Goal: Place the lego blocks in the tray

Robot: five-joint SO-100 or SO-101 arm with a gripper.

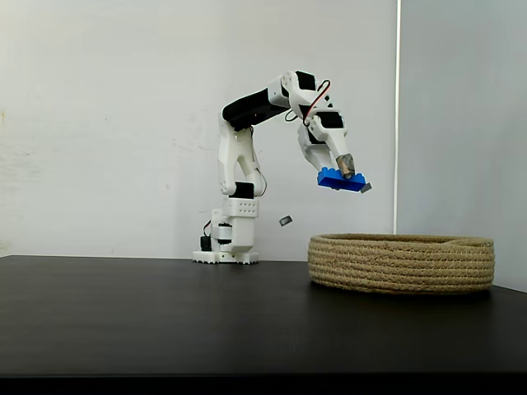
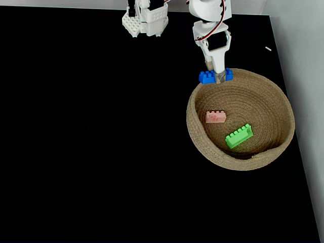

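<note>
The tray (image 1: 402, 265) (image 2: 200, 136) is a shallow round basket of coiled tan rope on the black table. A pale pink lego block (image 2: 216, 117) and a bright green one (image 2: 238, 135) lie inside it. My gripper (image 1: 349, 173) (image 2: 219, 77) is opening on the blue lego block (image 1: 338, 179) (image 2: 206, 77), letting it go in the air. In a fixed view from the side the blue block hangs well above the tray's left rim. From above it sits over the tray's far edge.
The arm's white base (image 1: 226, 239) (image 2: 144, 20) stands at the back of the black table (image 1: 148, 321). A white wall (image 1: 99, 123) rises behind. In a fixed view from above, a pale wall borders the table's right edge.
</note>
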